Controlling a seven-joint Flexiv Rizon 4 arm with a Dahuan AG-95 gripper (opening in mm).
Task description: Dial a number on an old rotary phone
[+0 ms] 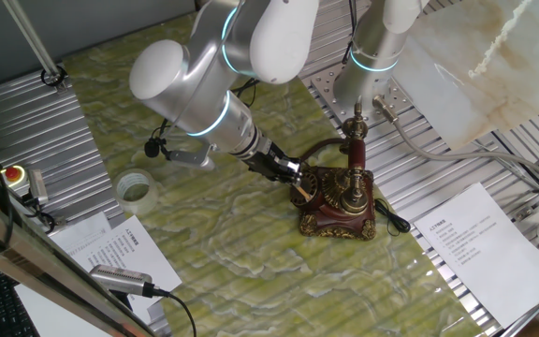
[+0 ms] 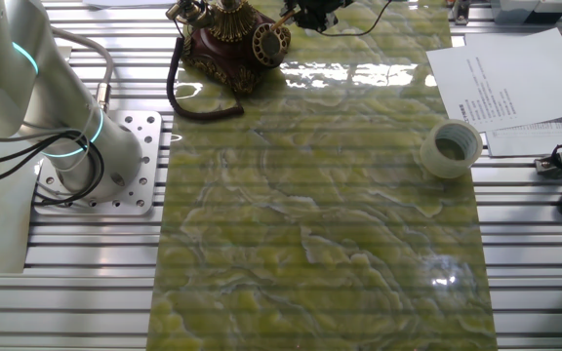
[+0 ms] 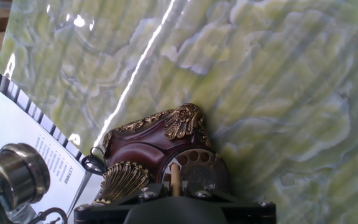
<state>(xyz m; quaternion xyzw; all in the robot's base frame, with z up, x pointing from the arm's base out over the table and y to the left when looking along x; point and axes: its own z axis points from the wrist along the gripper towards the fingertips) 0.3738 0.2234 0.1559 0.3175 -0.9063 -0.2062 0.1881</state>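
Closest to the hand camera, the black gripper (image 3: 176,208) fills the lower edge of the hand view, and a pale wooden stick (image 3: 175,178) projects from it along the finger axis. The fingers themselves are hidden by the gripper body, so whether they are clamped on the stick or the stick is fixed to the hand cannot be told. Directly ahead of the stick lies the round dial (image 3: 197,168) of the old rotary phone (image 3: 151,152), its finger holes ringed in brass; the stick's end sits at or just over the dial's near rim, though contact cannot be confirmed. This is the relation the coming move turns on: the stick's long axis points straight into the dial face, so a sweep about the dial's centre is judged to be the next requirement. Beyond the dial, the dark red body with gilt corner ornament rests on the green marbled mat (image 3: 278,74). Off to one side, the handset's brass earpiece (image 3: 14,174) stands tall. Farther from the tool, a clear tape roll (image 1: 135,186) and printed sheets (image 1: 480,239) lie well apart from the phone.
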